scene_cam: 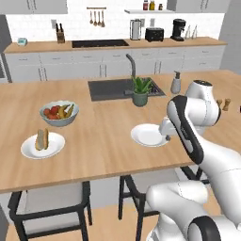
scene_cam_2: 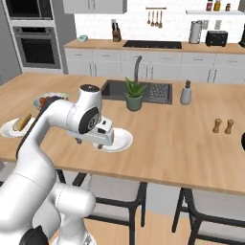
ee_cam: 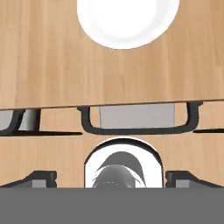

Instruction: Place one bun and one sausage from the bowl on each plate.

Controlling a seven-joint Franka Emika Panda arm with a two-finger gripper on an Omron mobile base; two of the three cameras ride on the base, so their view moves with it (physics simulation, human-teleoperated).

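Note:
One white plate (scene_cam: 149, 135) lies bare near the island's front edge; it also shows as the plate (scene_cam_2: 119, 140) and the plate (ee_cam: 127, 19). My gripper (scene_cam_2: 98, 142) hovers high up, short of its near side, over the counter's front edge. The gripper (ee_cam: 113, 177) is open, its tips far apart with nothing between them. The other plate (scene_cam: 28, 151) at the left carries a bun with a sausage (scene_cam: 42, 140); the plate (scene_cam_2: 8, 129) also shows at the far left. A dark sliver (scene_cam_2: 242, 142) at the right edge is too cut off to name.
A pale grey fruit bowl (scene_cam: 59, 113) stands behind the left plate. A potted plant (scene_cam: 140, 91), a sink (scene_cam: 110, 88) and a soap bottle (scene_cam: 175, 83) sit mid-island. Two small shakers (scene_cam_2: 223, 126) stand to the right. Dark-framed stools (ee_cam: 138, 120) are tucked under the front edge.

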